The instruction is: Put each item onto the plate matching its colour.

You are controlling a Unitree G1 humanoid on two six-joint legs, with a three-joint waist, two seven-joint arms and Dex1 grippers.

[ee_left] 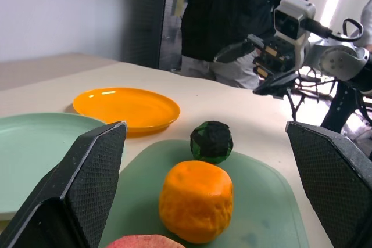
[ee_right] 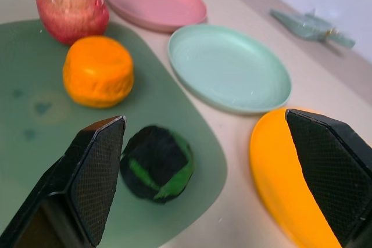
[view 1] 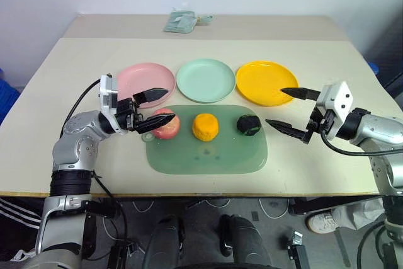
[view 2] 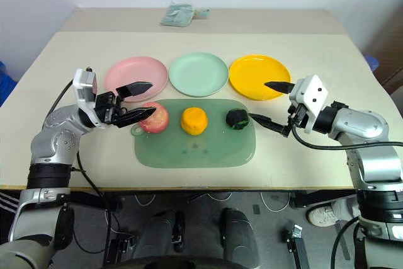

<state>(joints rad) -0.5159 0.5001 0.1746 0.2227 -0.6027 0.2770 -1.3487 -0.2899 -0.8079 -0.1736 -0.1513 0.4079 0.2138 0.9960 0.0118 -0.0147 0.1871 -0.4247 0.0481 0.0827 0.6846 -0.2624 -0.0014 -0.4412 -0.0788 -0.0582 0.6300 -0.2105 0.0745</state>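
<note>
Nothing is sorted yet: I see the apple (view 1: 164, 123), orange fruit (view 1: 205, 126) and green ball (view 1: 248, 125) off their plates, left hand (view 1: 153, 107) and right hand (view 1: 288, 110) both spread wide, holding nothing.

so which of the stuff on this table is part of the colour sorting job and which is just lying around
Part of the job:
apple
orange fruit
dark green ball
pink plate
mint plate
yellow plate

Just lying about:
green mat, under the three foods
crumpled packet at the table's far edge

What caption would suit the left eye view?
Open grippers, left and right, flank an apple, orange and dark ball below three plates.
</note>
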